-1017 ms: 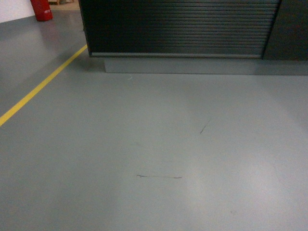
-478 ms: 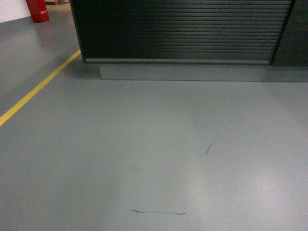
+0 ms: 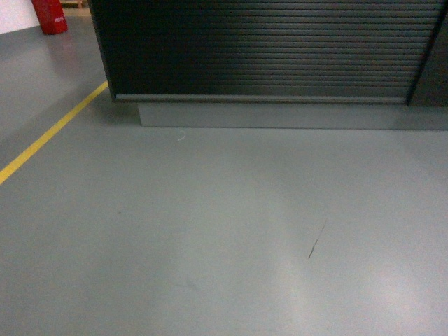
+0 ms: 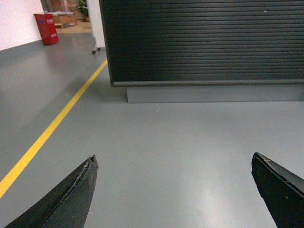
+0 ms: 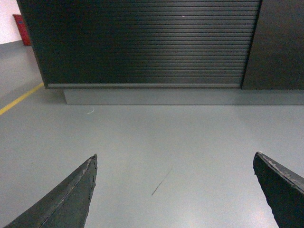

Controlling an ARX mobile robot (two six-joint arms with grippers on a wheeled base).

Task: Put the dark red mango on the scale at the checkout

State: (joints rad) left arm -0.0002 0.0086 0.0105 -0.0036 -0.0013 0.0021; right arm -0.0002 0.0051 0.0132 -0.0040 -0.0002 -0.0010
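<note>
The checkout (image 3: 266,49) shows only as its horizontally ribbed black front panel across the top of the head view, standing on a grey plinth. It also fills the top of the left wrist view as the checkout (image 4: 204,42) and of the right wrist view as the checkout (image 5: 142,42). Its top is out of view, and so are the scale and the dark red mango. My left gripper (image 4: 174,156) is open above bare grey floor with nothing between its fingers. My right gripper (image 5: 175,154) is open too, also holding nothing. Neither gripper appears in the head view.
A yellow floor line (image 3: 49,133) runs diagonally at the left, toward a red object (image 3: 49,15) by the far wall. Grey floor (image 3: 224,231) with a dark scuff mark (image 3: 316,240) lies between me and the counter. A plain dark panel (image 5: 275,45) adjoins the ribbed front on the right.
The counter front has grown larger and moved lower in the head view, and the floor scuffs have slid down toward the bottom edge: the base has rolled closer to the counter.
</note>
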